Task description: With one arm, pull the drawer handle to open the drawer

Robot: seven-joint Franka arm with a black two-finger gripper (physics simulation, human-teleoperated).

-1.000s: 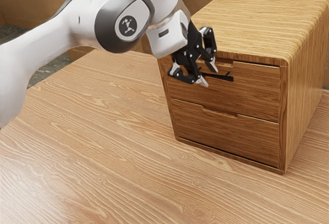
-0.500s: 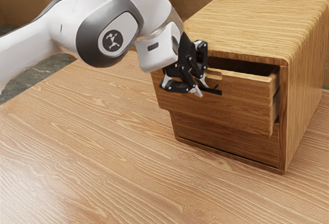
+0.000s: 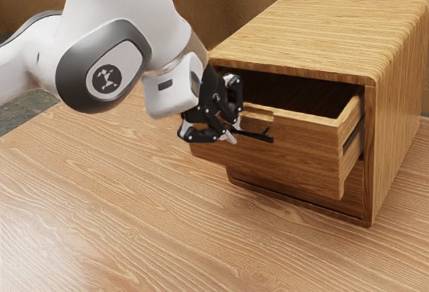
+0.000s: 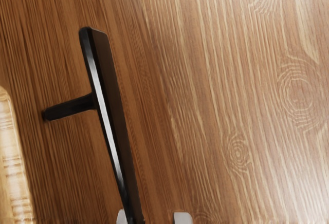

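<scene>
Reaching in from the exterior view's left with the black two-finger gripper (image 3: 214, 130) at the near end of the slim black bar handle (image 3: 258, 134). Not revealing whether clamping that bar or merely pressing against it. Holding the upper light-wood drawer (image 3: 295, 155) well out of the oak-grain cabinet (image 3: 335, 31), its dark cavity gaping behind. Leaving the lower drawer (image 3: 301, 201) sitting flush, all resting on the wooden table (image 3: 134, 225).
</scene>
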